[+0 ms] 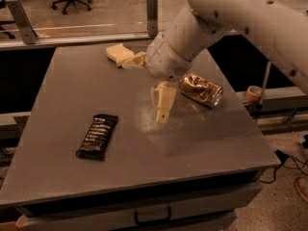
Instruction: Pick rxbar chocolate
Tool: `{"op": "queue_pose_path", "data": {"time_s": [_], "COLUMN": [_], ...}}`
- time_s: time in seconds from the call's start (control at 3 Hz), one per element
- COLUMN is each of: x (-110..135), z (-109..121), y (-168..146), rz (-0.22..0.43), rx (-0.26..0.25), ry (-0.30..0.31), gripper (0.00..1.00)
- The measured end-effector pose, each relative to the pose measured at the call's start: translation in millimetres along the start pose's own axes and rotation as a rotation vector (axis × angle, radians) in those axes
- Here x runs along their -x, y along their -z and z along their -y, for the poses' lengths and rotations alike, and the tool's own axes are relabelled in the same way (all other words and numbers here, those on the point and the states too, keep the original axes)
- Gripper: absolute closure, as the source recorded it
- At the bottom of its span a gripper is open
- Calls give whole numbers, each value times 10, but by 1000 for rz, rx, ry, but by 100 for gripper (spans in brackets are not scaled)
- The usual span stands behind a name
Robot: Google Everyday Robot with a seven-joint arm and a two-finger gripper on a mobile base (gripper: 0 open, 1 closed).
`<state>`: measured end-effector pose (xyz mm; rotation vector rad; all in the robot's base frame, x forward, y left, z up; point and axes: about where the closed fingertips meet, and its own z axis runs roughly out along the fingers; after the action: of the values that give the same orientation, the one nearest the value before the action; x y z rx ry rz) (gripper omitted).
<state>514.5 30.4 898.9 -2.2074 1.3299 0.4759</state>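
Note:
The rxbar chocolate [97,136] is a flat black-brown bar with white lettering. It lies flat on the grey table [57,95], front left of centre. My gripper [162,113] hangs from the white arm over the middle of the table, pointing down close to the surface. It is to the right of the bar and apart from it by about a bar's length. It holds nothing that I can see.
A dented gold-brown can [201,90] lies on its side just right of the gripper. A pale yellow sponge [119,53] sits at the back of the table. A glass barrier with metal posts [152,12] runs behind the table. A drawer handle [152,219] is below the front edge.

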Motion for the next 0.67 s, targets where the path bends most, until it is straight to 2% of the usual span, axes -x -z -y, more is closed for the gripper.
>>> {"op": "queue_pose_path", "data": {"time_s": [0.33,0.67], "x": [34,14], "z": [190,262], "y": [-419,-741], "rz": [82,129], "rx": [21,41], "ry": [7,-60], "gripper": [0,0]}}
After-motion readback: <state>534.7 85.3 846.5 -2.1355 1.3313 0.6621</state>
